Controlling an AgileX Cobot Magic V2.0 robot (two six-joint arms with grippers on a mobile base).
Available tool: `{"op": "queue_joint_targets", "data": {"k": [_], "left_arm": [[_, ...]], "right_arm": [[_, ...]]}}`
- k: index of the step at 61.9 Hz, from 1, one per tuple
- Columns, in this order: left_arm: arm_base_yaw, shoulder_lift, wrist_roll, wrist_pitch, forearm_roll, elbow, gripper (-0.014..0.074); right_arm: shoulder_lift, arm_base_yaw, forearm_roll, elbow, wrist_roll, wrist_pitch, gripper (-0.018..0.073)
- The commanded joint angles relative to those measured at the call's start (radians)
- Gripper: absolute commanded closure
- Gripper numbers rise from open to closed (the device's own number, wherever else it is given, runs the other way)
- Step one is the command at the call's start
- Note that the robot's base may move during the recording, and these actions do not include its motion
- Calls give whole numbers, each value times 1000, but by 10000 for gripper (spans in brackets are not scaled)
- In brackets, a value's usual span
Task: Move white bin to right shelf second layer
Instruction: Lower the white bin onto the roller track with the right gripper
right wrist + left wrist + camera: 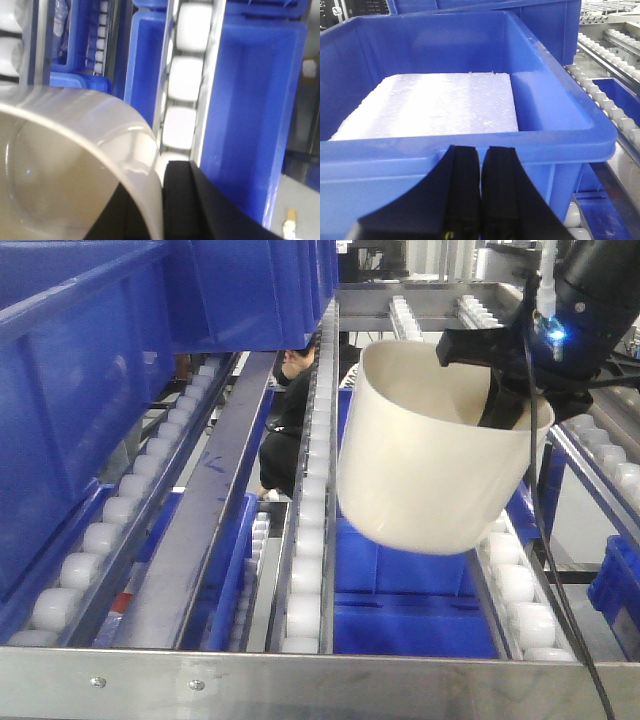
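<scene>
The white bin hangs tilted in the air above a roller lane of the right shelf second layer, at centre right in the front view. My right gripper is shut on its right rim, one finger inside the wall and one outside. In the right wrist view the bin's glossy wall curves between the black fingers of the right gripper. My left gripper is shut with nothing between its fingers, close before a blue crate.
Blue crates fill the left lanes; one holds a white foam slab. More blue crates sit on the level below. A person in dark clothes is behind the rack. A steel front rail crosses the bottom.
</scene>
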Motion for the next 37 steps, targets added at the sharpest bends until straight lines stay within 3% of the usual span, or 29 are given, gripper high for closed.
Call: {"op": "queue_joint_targets", "data": {"k": [1, 37], "left_arm": [[-3, -14, -3, -85, -6, 37, 512], [-3, -14, -3, -85, -6, 37, 512]], "right_arm": [[-47, -5, -6, -48, -3, -38, 502], [-42, -5, -62, -66, -3, -32, 502]]}}
